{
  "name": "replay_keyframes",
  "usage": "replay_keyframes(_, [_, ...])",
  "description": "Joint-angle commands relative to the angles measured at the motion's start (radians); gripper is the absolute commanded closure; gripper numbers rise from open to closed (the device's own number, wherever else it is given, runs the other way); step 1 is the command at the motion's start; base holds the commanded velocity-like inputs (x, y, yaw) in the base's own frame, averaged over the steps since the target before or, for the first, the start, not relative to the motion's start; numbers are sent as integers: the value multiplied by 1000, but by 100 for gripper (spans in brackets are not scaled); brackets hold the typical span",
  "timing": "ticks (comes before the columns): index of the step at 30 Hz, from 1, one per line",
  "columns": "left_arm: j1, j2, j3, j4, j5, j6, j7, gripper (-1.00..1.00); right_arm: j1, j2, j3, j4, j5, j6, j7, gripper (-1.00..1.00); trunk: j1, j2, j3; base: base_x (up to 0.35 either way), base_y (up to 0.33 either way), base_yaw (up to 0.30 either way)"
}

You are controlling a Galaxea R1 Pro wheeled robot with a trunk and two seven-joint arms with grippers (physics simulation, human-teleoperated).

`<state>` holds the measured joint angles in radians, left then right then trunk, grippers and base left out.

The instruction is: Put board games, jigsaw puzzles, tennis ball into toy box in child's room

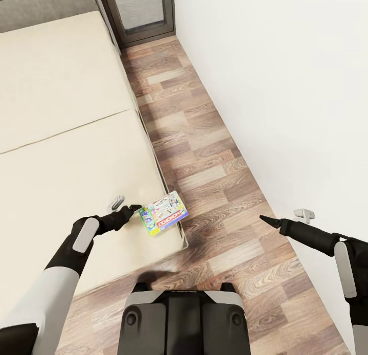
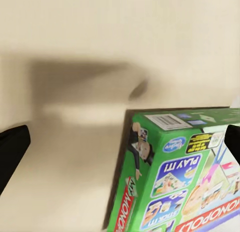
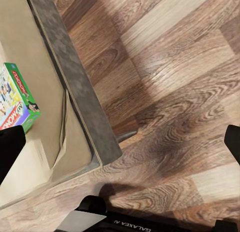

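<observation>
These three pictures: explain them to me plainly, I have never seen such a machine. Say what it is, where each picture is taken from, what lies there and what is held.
It is a simulated wheeled robot with two arms. The large picture looks down from its head. The other two come from cameras near each arm's end effector.

A Monopoly board game lies at the corner of the cream bed, beside a wooden floor. The left end effector is open, right next to the box; its wrist view shows the box close up between the dark fingers. Nothing is held yet.

The right end effector hangs open over the floor, empty.
</observation>
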<state>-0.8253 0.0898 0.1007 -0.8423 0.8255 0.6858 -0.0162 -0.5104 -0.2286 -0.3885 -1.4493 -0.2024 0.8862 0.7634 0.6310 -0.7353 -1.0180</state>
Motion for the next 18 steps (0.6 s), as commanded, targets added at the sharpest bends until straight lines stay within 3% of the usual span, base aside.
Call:
replay_keyframes(1, [0,-1,2,1,12,3,-5,-100,0,0,-1,0,0,5,4,-100,3,-1,-1,0,0,-8])
replay_keyframes(18, [0,0,7,-6,12,2,-5,-100,1,0,-1,0,0,5,4,-100,3,-1,-1,0,0,-24])
